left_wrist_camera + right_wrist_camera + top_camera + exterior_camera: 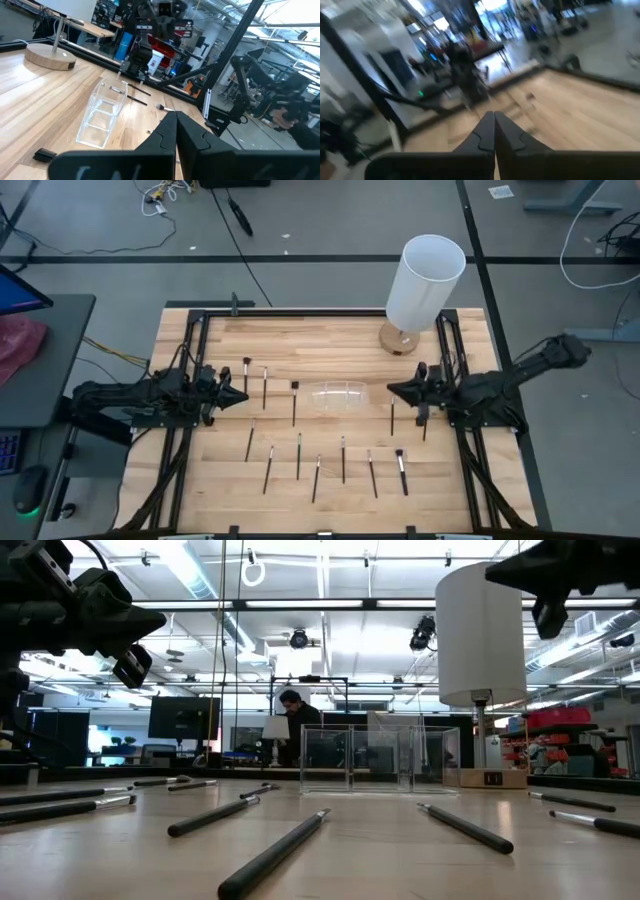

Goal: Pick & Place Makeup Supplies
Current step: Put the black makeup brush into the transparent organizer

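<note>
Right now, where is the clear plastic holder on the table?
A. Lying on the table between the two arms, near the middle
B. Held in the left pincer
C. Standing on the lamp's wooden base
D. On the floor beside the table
A: in the high view the clear plastic holder lies on the bare table, between the two arms and touched by neither.
</note>
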### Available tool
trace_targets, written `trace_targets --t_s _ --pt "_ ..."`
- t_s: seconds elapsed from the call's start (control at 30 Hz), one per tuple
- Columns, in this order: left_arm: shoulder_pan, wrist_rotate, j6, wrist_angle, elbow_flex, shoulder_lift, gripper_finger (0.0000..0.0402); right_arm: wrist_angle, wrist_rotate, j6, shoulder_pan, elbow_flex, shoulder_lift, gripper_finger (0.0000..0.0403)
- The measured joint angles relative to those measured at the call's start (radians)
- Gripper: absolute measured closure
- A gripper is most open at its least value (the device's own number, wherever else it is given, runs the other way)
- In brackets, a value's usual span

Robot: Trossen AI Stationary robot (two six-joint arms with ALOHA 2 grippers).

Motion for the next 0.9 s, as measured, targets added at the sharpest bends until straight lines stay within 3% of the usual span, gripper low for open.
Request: trace_targets --t_s 0.17,0.4,0.6,0.77,0.9 --pt "0.0 0.0 0.0 0.0 0.0 0.0 0.0399 -0.359 0.101 0.279 0.101 0.21 0.196 0.0402" --pt "0.0 0.0 0.0 0.0 0.0 0.0 0.0399 -0.838 0.078 0.76 0.194 0.438 0.439 0.0403" --pt "0.0 0.0 0.0 0.0 0.0 0.0 0.0399 -1.192 -0.149 1.118 0.251 0.558 0.641 0.0403" --pt "0.0 0.0 0.0 0.0 0.0 0.0 0.0399 -1.275 -0.355 1.268 0.267 0.555 0.752 0.0383" --pt "0.0 0.0 0.0 0.0 0.0 0.0 0.0399 -1.252 -0.465 1.318 0.261 0.553 0.772 0.0329"
